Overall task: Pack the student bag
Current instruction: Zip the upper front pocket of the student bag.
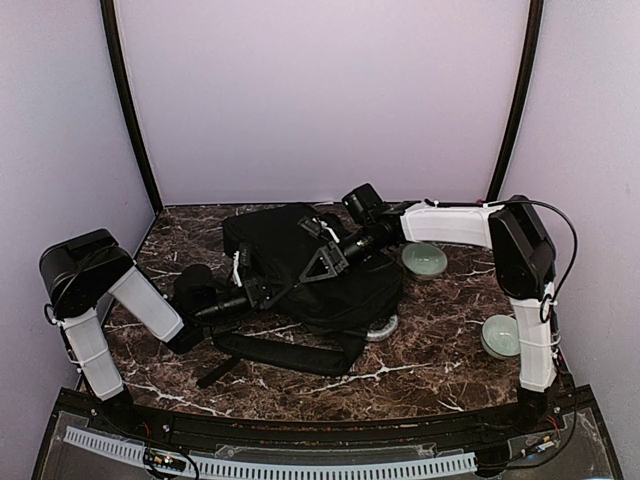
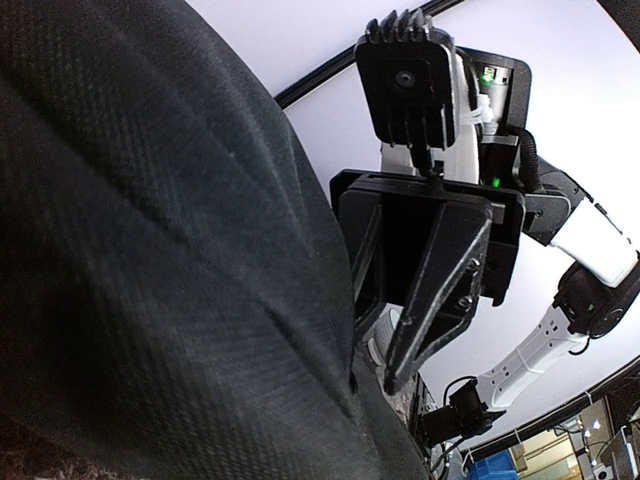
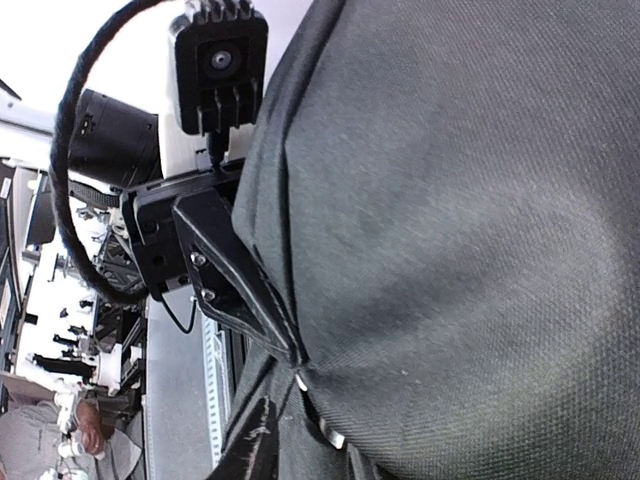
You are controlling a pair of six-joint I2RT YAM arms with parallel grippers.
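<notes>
Surface: dark brown marble-pattern table (image 1: 420, 375) with white veining, enclosed by pale lilac walls (image 1: 330, 90); black poles in the two far corners

Item 1: student bag (image 1: 340, 295), black fabric, lying flat at the centre of the table, between the two arms. One black shoulder strap (image 1: 290, 352) trails out on the table towards the near edge.

Item 2: left gripper (image 1: 258, 290), reaching in from the left to the bag's left part. Seen from the right wrist, its black fingers meet at a point, pinched tight on a fold of the bag's fabric.

Item 3: right gripper (image 1: 318, 265), reaching in from the right over the bag's upper face. Seen from the left wrist, its jaws are drawn narrow with the tips on a ridge of the same black fabric, not yet gripping it.

Item 4: pale green bowl (image 1: 424, 260), upright, just beside the bag's far right edge and below the right forearm.

Item 5: second pale green bowl (image 1: 500, 335), upright, near the right arm's base, well apart from the bag.

Item 6: round grey object (image 1: 383, 327), partly under the bag's near right corner; kind cannot be told
</notes>
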